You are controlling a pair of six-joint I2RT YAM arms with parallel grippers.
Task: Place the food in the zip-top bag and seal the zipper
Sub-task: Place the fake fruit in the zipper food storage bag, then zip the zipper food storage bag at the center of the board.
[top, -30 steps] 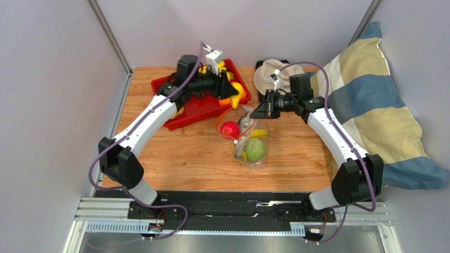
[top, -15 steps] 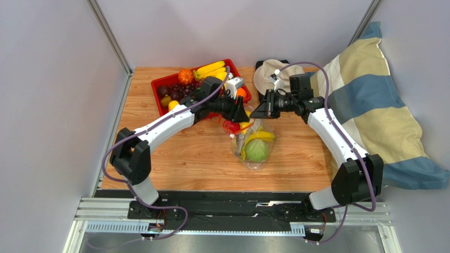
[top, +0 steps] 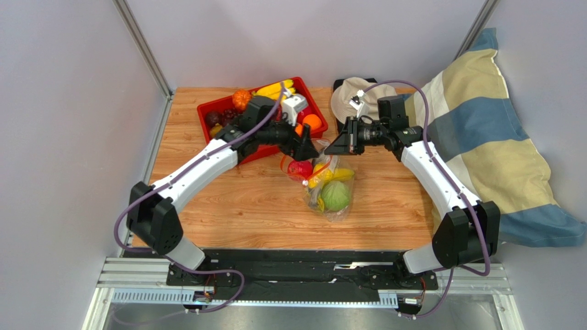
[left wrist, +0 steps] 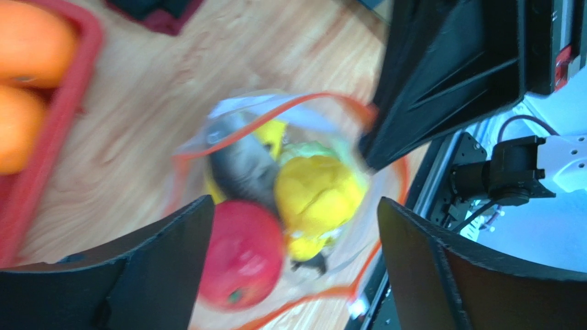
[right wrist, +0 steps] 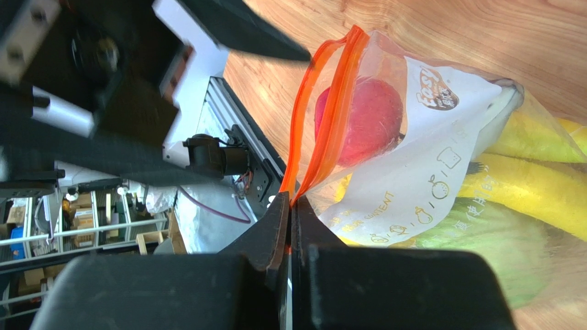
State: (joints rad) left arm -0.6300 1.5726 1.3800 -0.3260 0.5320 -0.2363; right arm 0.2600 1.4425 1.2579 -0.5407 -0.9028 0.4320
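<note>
Left tool has spread above the zip-top bag, yellow fruit dropped inside.

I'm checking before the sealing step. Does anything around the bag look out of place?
The red apple sits right at the open mouth of the zip-top bag, by the zipper the right gripper pinches; it may block sealing.
</note>
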